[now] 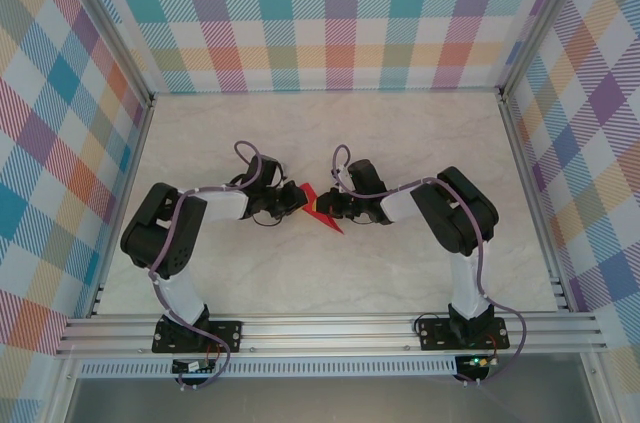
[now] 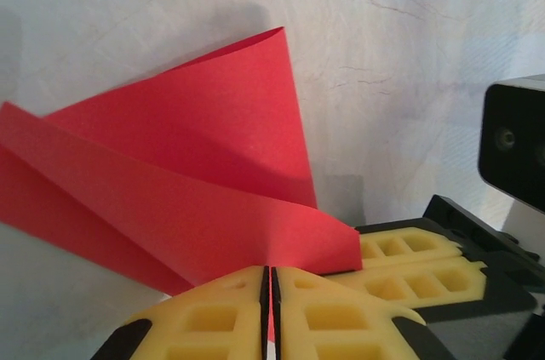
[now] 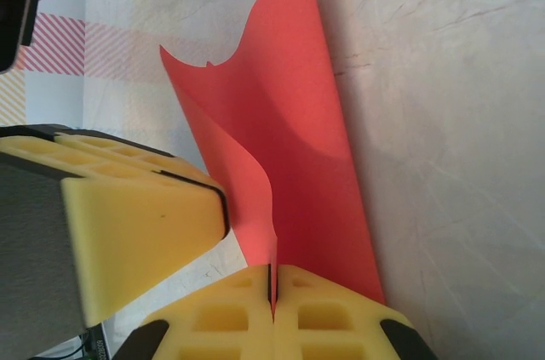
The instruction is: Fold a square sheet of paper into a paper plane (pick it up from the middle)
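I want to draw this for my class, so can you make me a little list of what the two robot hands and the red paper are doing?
red paper: bent into loose curved flaps, not flat
left gripper: shut on the red paper, pinching an edge
right gripper: shut on the red paper, pinching another edge
where: both grippers face each other, tips close together, over the middle of the table
plane: not a pointed dart shape yet
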